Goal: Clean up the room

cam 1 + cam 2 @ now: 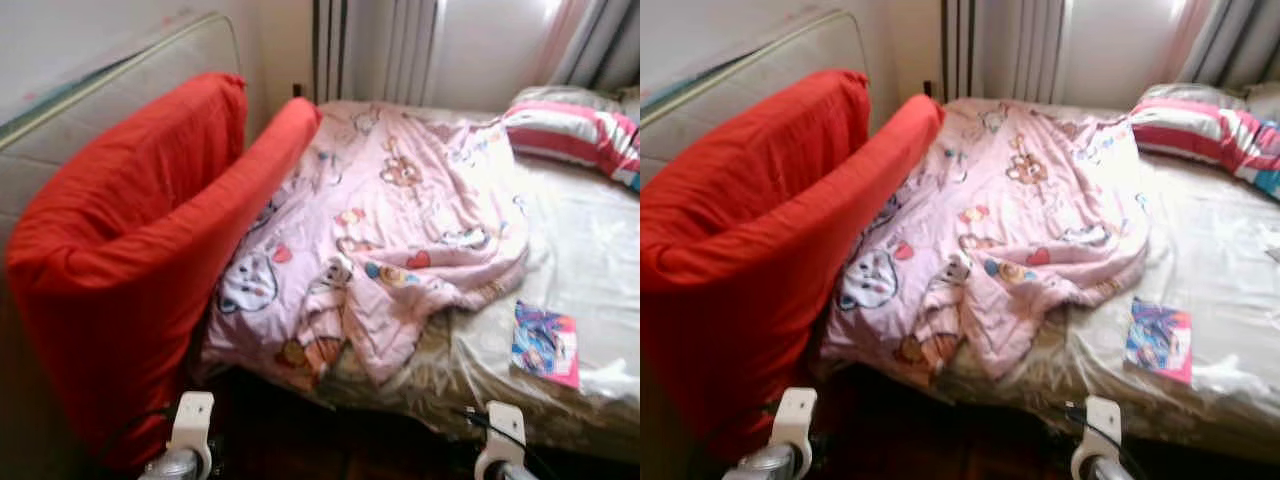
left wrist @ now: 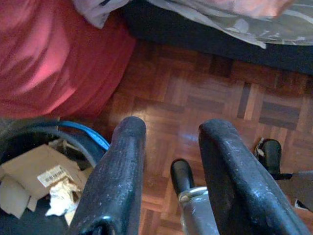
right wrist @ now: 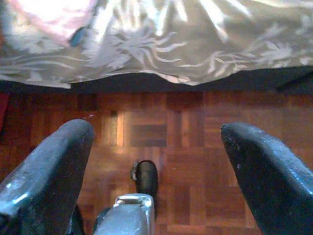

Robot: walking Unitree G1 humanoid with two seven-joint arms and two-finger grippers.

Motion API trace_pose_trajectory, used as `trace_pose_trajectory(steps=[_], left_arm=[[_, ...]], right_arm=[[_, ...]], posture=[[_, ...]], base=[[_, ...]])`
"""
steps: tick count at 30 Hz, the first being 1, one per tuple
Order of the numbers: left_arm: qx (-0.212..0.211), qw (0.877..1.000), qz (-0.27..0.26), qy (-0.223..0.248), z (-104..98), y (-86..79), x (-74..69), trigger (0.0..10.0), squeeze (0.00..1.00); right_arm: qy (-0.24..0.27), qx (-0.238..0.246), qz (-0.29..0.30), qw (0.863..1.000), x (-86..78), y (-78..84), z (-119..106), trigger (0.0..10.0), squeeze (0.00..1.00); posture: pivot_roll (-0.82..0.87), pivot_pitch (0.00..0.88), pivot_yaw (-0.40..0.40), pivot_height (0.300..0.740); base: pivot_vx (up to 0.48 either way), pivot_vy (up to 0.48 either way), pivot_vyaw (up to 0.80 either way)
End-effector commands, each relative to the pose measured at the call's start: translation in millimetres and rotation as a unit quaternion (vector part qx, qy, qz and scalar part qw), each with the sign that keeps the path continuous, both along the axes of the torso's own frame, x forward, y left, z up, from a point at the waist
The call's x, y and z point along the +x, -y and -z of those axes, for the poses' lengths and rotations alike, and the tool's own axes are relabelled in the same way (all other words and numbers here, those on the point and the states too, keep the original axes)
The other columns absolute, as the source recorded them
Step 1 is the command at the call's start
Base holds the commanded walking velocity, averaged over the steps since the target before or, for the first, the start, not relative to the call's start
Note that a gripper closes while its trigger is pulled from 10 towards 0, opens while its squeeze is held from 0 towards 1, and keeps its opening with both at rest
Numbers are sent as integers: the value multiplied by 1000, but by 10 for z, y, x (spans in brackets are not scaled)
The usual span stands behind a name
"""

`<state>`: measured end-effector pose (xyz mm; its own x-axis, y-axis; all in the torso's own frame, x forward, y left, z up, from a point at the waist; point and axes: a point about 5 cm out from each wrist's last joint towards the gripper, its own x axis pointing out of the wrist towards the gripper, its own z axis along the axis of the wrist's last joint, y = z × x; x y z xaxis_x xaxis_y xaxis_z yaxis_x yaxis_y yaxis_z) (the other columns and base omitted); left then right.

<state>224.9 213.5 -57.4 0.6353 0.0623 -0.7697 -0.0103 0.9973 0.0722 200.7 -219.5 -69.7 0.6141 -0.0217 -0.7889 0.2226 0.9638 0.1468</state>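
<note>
A crumpled pink cartoon-print blanket lies across the foot and middle of the bed. A colourful booklet rests on the sheet near the bed's front edge. A striped pink pillow sits at the head, far right. A large red cushion leans folded against the bed's left side. Both arms hang low; my left wrist and right wrist peek in at the bottom. My left gripper is open above the parquet, and my right gripper is open wide, both holding nothing.
A dark bin holding cardboard and crumpled paper stands on the parquet floor beside the red cushion. An upright mattress leans on the left wall. Curtains hang behind the bed.
</note>
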Motion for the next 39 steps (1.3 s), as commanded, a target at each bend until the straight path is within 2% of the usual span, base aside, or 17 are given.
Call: trace_pose_trajectory(steps=[1, 34, 39], left_arm=[[2, 1000, 12, -8, 20, 28, -20, 10000, 0], [1, 1000, 18, -9, 37, 34, -50, 10000, 0], [4, 1000, 15, -4, 29, 34, -38, 10000, 0]], right_arm=[[-2, 0, 9, 1000, -25, 33, 7, 10000, 0], [6, -4, 25, 1000, -51, 39, 17, 10000, 0], [7, -5, 28, 1000, -44, 39, 13, 10000, 0]], posture=[[22, 0, 9, 740], [1, 0, 22, 740], [8, 0, 21, 740]], base=[[0, -311, -800], [0, -314, -37], [0, 0, 0]])
